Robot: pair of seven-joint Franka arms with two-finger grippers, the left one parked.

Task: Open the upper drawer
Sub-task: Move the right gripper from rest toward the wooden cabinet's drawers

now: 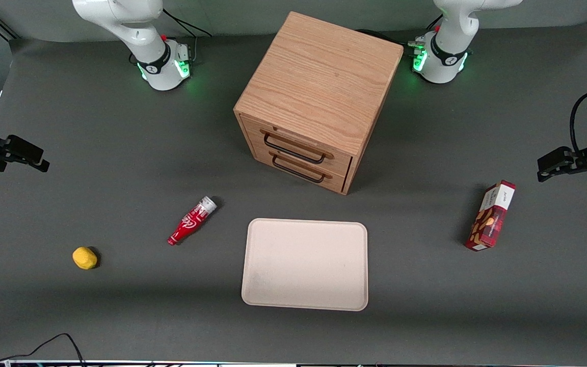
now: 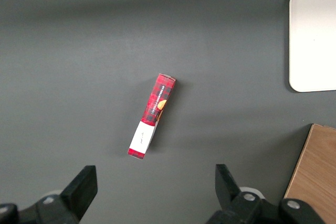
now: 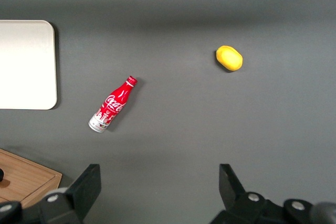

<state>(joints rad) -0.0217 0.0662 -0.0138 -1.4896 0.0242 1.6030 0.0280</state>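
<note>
Upper drawer (image 1: 301, 149) sits closed in the cabinet (image 1: 319, 86) mid-table, above its twin (image 1: 298, 169), so the wide-open gripper (image 3: 160, 182), hanging well apart near the working arm's end, could hook the wrong handle.

The working arm's gripper (image 1: 26, 155) hangs above the table (image 1: 120, 306) at its own end, well apart from the wooden cabinet (image 1: 319, 81) and held high, pointing down. Its two black fingers (image 3: 84, 184) stand wide apart with nothing between them. The arm rises from its base (image 1: 163, 66) near the cabinet.
</note>
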